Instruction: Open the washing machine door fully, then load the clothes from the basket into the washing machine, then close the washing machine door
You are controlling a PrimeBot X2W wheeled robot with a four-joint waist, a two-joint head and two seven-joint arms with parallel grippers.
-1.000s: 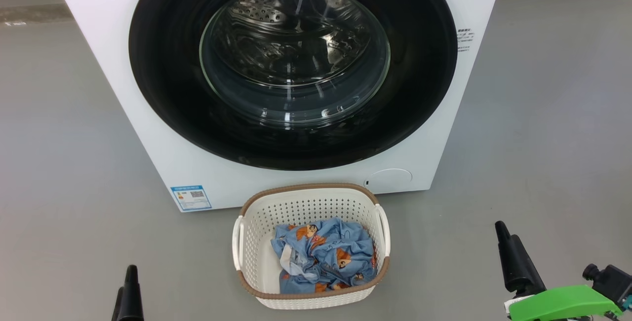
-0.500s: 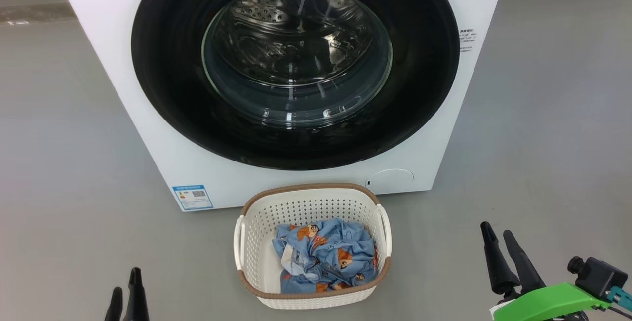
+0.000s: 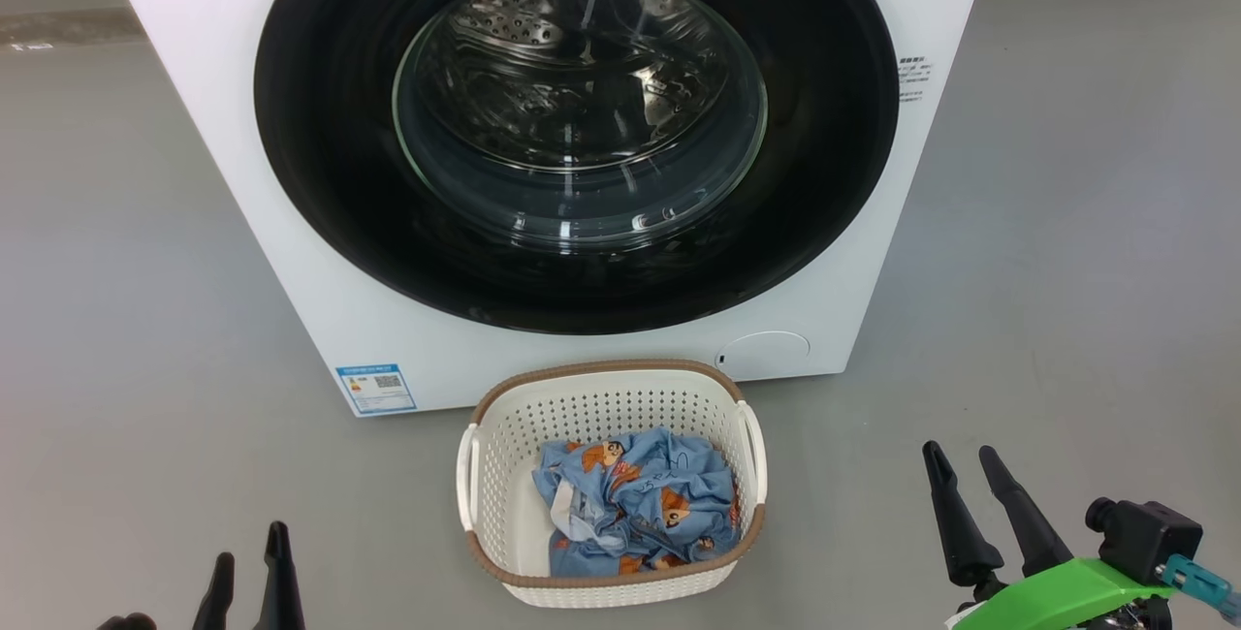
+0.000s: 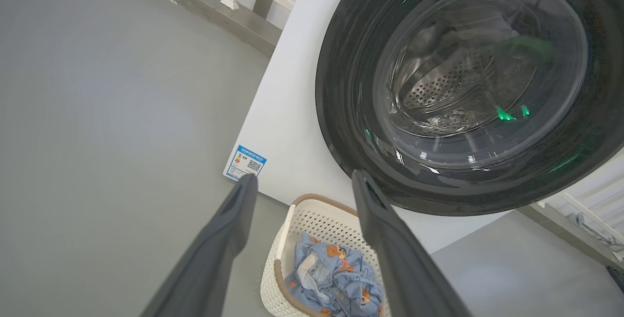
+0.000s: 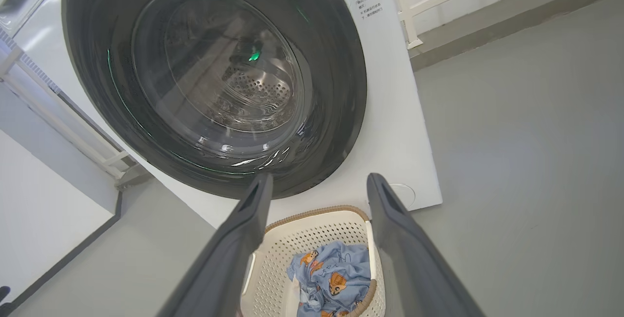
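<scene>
The white washing machine (image 3: 242, 174) (image 4: 287, 112) (image 5: 390, 112) stands ahead with its round black door (image 3: 320, 126) (image 4: 351, 88) (image 5: 336, 63) shut, steel drum visible through the glass. On the floor before it sits the cream basket (image 3: 601, 407) (image 4: 278, 278) (image 5: 312, 234) holding crumpled light blue clothes (image 3: 640, 504) (image 4: 336, 278) (image 5: 331, 273). My left gripper (image 3: 251, 557) (image 4: 302, 180) is open at the lower left, empty. At the lower right, my right gripper (image 3: 960, 460) (image 5: 317, 180) also stands open and empty. Both hang apart from the basket and door.
Grey floor (image 3: 1066, 223) spreads to both sides of the machine. A small blue label (image 3: 375, 388) marks its lower left corner. White railing (image 5: 404, 14) and a low kerb run behind the machine.
My right gripper has shifted left and slightly down in the head view, both fingers now showing. My left gripper has turned in place, its two tips now apart in view. Nothing else moved.
</scene>
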